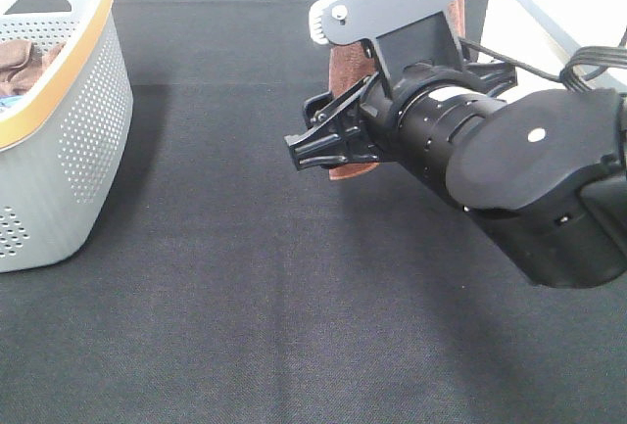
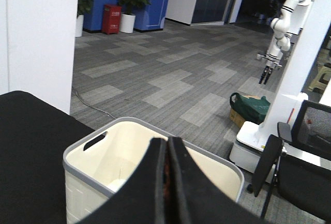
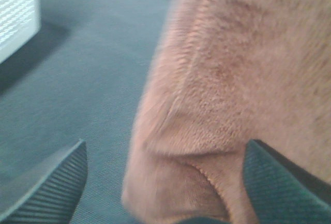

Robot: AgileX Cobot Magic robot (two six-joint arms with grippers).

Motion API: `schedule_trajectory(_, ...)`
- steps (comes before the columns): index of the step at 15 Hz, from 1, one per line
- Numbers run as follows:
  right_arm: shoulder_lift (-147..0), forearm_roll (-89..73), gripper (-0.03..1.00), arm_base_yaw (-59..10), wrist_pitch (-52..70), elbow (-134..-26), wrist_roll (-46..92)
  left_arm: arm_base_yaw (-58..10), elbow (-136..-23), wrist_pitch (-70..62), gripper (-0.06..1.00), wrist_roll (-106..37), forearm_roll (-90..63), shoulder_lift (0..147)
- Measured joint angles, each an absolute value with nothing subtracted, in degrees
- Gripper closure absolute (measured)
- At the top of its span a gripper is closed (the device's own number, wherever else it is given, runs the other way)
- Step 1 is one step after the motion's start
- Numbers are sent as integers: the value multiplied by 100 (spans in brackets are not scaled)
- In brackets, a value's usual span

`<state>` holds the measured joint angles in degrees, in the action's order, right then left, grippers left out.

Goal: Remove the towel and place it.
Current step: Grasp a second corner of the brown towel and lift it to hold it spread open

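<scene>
The rust-brown towel [image 1: 349, 64] hangs down from beyond the top edge of the exterior high view, its lower end just above the black table. My left gripper [image 2: 167, 144] is out of the exterior high view. In the left wrist view its jaws are pressed together on a thin sliver of the towel [image 2: 166, 181]. My right gripper [image 1: 312, 136] is open beside the towel's lower end. In the right wrist view the towel's hemmed corner [image 3: 217, 105] hangs between the two spread fingers [image 3: 49, 185].
A grey perforated basket with an orange rim [image 1: 78, 140] stands at the left and holds a darker brown bunched cloth [image 1: 22, 62]. A white bin [image 1: 549, 3] is at the back right. The left wrist view shows a cream bin [image 2: 129, 149] below the gripper.
</scene>
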<state>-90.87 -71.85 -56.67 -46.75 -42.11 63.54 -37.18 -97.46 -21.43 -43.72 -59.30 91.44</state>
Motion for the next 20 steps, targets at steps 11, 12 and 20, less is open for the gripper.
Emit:
schedule_trajectory(11, -9087, -7534, 51, -5667, -4813, -4211, 6377, -3718, -9746, -2298, 94, -4263, -5638, 9030)
schedule_trajectory(12, -9087, -7534, 60, -5667, -4813, -4211, 6474, -3718, -9746, -2298, 94, -4263, -5638, 9030)
schedule_trajectory(20, -9087, -7649, 97, -5667, -4349, -4217, 6956, -3707, -9746, -2149, 94, -3976, -5053, 9030)
